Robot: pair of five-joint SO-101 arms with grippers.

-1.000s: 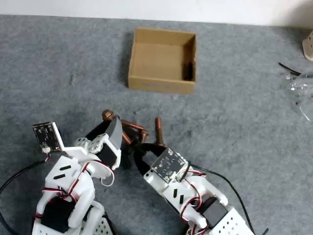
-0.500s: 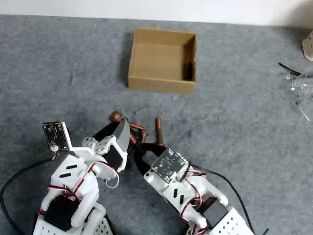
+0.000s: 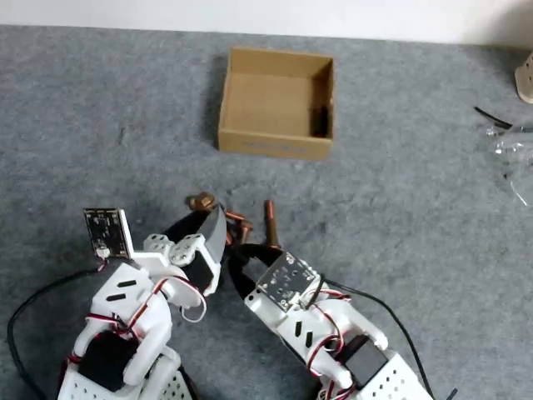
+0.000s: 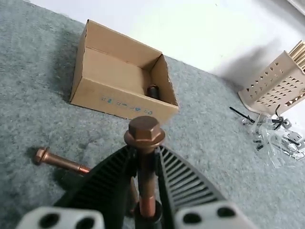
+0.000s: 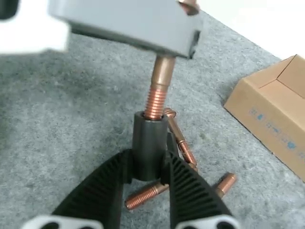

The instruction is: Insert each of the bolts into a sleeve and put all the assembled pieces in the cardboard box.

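Left gripper [image 4: 144, 155] is clamped on a copper bolt [image 4: 144, 133]: the shank is pinched between the ribbed fingers and the hex head sticks out just past the fingertips. Right gripper [image 5: 148, 160] is clamped on a black sleeve [image 5: 148, 143], held upright, its top end clear of the fingertips. The bolt's threaded end sits in the sleeve mouth, straight above the right fingertips, and the smooth shank runs up into the left gripper's grey body. Can't tell how deep it is in. From the high view the two grippers meet tip to tip over the grey carpet [image 3: 416, 250]. Three loose bolts [image 5: 180, 138] lie flat on the carpet just beyond and beside the right fingertips, one right behind the sleeve. A stray bolt [image 4: 59, 161] lies flat off to the side of the left fingers, not touching them. Cardboard box [image 4: 119, 100] is ahead of both grippers, well apart, open side up, with a dark piece [image 4: 152, 90] in one corner.
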